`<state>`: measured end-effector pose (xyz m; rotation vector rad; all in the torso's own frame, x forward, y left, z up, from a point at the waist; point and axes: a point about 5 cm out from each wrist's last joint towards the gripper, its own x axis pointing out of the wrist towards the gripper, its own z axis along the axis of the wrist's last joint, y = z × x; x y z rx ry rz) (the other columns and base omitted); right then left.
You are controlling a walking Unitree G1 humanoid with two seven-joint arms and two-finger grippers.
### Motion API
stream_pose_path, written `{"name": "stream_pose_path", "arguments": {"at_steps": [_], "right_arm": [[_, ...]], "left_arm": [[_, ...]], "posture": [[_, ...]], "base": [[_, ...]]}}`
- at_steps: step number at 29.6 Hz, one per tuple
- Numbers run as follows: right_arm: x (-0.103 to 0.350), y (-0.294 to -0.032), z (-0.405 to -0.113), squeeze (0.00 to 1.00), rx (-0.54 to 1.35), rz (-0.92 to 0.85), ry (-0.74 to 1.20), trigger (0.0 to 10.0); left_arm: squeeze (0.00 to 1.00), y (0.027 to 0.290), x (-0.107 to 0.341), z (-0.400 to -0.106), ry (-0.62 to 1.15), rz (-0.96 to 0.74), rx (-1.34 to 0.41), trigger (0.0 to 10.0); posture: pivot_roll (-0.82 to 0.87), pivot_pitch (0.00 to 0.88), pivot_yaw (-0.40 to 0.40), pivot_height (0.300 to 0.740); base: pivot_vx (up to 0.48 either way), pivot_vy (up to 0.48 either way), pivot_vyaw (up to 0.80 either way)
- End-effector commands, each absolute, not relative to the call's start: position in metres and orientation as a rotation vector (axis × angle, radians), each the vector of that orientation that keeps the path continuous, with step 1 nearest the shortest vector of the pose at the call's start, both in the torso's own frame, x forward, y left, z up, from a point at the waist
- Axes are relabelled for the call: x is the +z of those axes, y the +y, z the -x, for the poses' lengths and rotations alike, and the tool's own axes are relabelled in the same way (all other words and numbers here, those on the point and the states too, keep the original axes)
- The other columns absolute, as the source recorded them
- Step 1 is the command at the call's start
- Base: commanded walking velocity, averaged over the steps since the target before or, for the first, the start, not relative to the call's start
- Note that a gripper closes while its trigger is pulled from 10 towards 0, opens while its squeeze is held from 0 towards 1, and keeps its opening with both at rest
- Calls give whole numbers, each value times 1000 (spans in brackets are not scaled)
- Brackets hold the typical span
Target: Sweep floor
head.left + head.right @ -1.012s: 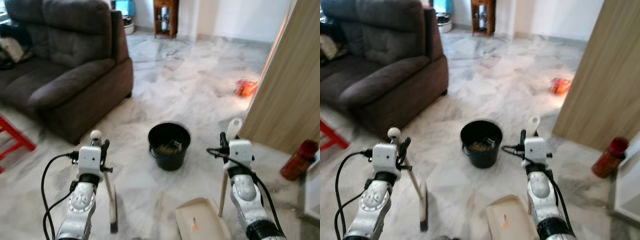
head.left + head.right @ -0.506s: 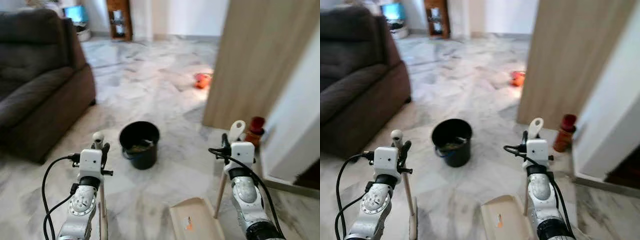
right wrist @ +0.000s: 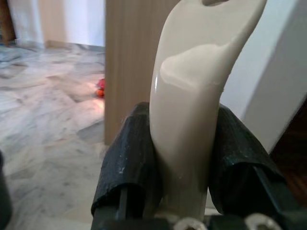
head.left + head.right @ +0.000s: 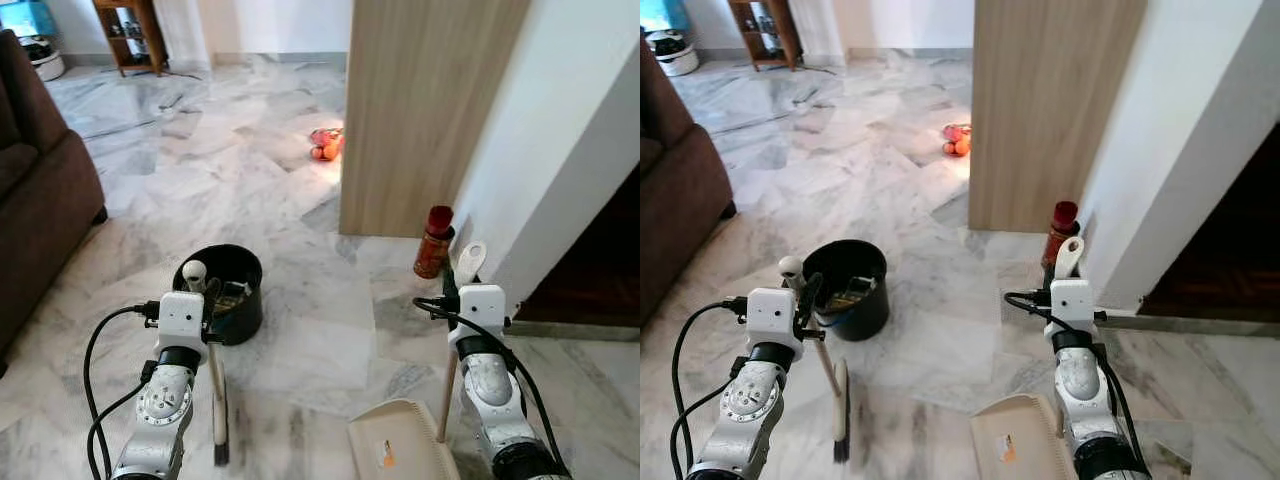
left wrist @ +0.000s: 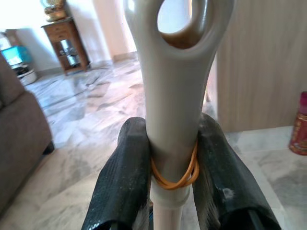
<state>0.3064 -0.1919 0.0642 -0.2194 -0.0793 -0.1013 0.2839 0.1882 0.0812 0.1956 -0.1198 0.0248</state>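
Left end effector (image 5: 168, 177) clamped on broom handle (image 5: 175, 96); right end effector (image 3: 184, 158) gripped dustpan handle (image 3: 192, 96). Both light, stiff, smooth plastic; best held near top.

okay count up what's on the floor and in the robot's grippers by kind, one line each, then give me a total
Broom, held in the left gripper: 1
Dustpan, handle held in the right gripper: 1
Black bucket: 1
Red bottle by the wall: 1
Orange-red items near the wooden panel, too small to tell apart: 1 cluster
Total: 5
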Motion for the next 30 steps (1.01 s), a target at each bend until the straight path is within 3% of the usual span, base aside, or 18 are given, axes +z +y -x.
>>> {"name": "stream_pose_path", "arguments": {"at_steps": [1,7,30], "right_arm": [[71,-193,-311,0,-109,223,-102,10000],[71,-195,-312,0,-120,233,-101,10000],[71,-195,-312,0,-159,250,-96,10000]], "left_arm": [[0,191,88,-287,-148,-227,34,10000],[0,191,88,-287,-150,-228,37,10000],[0,191,89,-288,-153,-231,39,10000]], "posture": [[112,0,48,740],[115,0,45,740],[112,0,43,740]], "base": [[0,-292,-800],[0,-346,-800],[0,-140,-800]]}}
